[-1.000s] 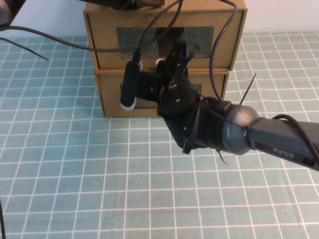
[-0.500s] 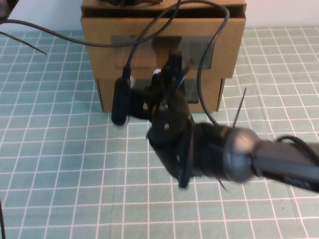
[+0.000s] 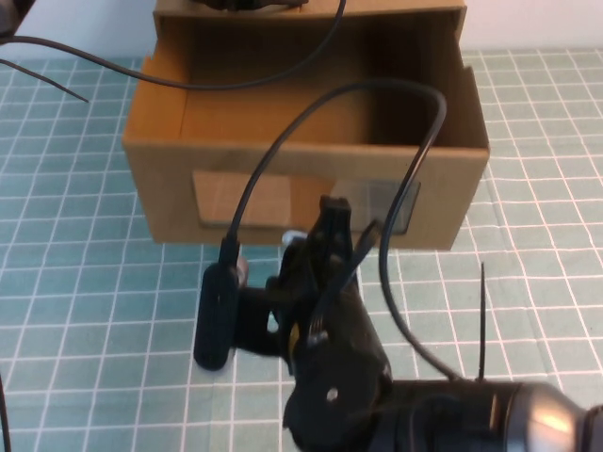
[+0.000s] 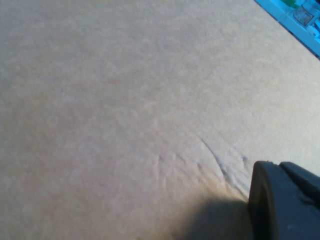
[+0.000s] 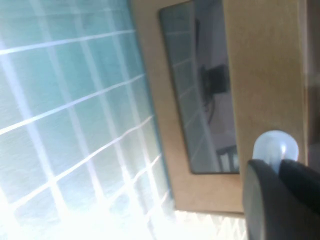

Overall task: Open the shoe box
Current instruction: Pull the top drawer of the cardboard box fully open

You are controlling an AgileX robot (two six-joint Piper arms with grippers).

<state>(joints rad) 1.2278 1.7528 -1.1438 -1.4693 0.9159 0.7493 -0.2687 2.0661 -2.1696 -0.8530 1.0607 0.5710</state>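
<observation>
The brown cardboard shoe box (image 3: 443, 21) stands at the far side of the table. Its drawer (image 3: 160, 202) is pulled far out toward me, and the inside shows dark and hollow. The drawer front has a clear window (image 3: 240, 198), which also shows in the right wrist view (image 5: 200, 85). My right gripper (image 3: 330, 215) is at the middle of the drawer front. There, in the right wrist view, it (image 5: 274, 167) is shut on a small white knob (image 5: 275, 145). My left gripper (image 4: 282, 175) rests on the box's flat cardboard top (image 4: 125, 100), and it shows as a dark shape (image 3: 247, 4) at the far edge.
A teal cloth with a white grid (image 3: 85, 311) covers the table around the box. Black cables (image 3: 283, 132) arc over the open drawer, and one runs off to the left (image 3: 57, 52). My right arm (image 3: 424, 414) fills the near middle.
The drawer has slid out of the box toward me, drawn by my right gripper on its knob. My right arm has pulled back toward the near edge. The left gripper has stayed on top.
</observation>
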